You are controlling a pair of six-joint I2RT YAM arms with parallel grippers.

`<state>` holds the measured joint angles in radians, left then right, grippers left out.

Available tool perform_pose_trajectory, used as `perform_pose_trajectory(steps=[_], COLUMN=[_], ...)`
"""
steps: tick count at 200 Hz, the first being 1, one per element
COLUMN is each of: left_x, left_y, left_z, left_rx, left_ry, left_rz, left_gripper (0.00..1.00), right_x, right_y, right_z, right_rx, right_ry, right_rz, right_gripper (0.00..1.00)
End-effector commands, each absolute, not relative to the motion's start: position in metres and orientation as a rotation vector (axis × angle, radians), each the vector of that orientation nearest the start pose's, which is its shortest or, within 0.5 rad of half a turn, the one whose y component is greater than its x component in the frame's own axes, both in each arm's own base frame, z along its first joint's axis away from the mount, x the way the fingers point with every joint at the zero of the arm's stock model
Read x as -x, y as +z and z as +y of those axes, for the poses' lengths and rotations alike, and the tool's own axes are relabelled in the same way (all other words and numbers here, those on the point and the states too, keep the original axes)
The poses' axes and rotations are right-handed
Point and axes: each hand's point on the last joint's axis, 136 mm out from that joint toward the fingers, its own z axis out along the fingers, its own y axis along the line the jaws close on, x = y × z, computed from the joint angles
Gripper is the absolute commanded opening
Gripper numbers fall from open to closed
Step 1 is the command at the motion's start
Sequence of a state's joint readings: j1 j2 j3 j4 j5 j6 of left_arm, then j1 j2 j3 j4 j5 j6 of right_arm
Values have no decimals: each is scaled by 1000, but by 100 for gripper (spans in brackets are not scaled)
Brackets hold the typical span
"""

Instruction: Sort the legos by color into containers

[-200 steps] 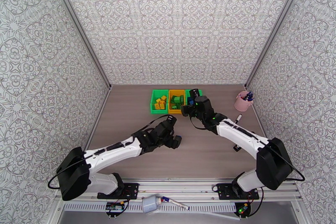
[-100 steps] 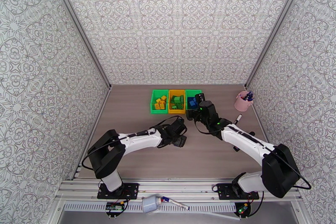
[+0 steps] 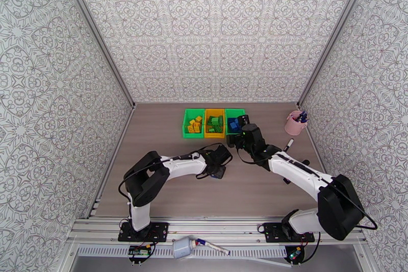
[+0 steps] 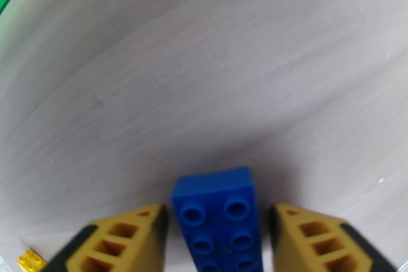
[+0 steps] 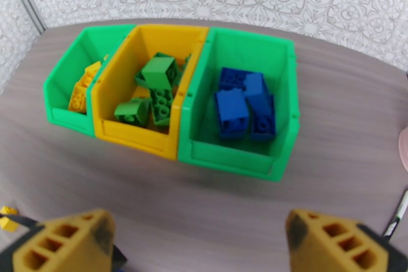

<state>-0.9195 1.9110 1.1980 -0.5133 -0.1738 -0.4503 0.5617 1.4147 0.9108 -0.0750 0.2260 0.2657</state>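
Blue brick (image 4: 217, 227) sits between the fingers of the left claw (image 4: 217, 211), its long axis running along them, so snugly flanked that I cannot tell whether it is gripped, while the right claw (image 5: 201, 247) gapes wide before the containers (image 5: 232, 163).

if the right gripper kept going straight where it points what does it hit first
The right gripper would likely meet bare table first, then the near wall of the right green bin; depth is unclear.
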Motion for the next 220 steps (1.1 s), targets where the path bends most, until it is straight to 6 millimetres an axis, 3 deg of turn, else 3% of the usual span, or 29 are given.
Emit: perform_pose_trajectory(steps=[1,16,53,112,145,180,220], left_x=[-273,-274,-277,-302,-342,-401,-464], left_y=[18,20,36,97,135,168,175], left_z=[-314,-313,-318,-329,-343,-363,-386], left_rx=[-605,-602,-618,-608,-585,-527,-483], left_ry=[-96,-84,-124,-249,-349,-429,-486], left_rz=[2717,2715,2662,2423,2245,2114,2046], left_gripper=[42,34,34,34,33,33,33], right_x=[-376,-375,-372,-360,-349,-339,-331], right_y=[175,175,181,202,214,216,211], right_z=[182,179,175,159,143,131,121], right_rx=[149,144,126,98,69,48,37], right_ry=[212,202,210,194,189,178,158], right_rz=[2138,2138,2121,2073,2035,2029,2041], right_gripper=[92,92,92,92,92,92,92])
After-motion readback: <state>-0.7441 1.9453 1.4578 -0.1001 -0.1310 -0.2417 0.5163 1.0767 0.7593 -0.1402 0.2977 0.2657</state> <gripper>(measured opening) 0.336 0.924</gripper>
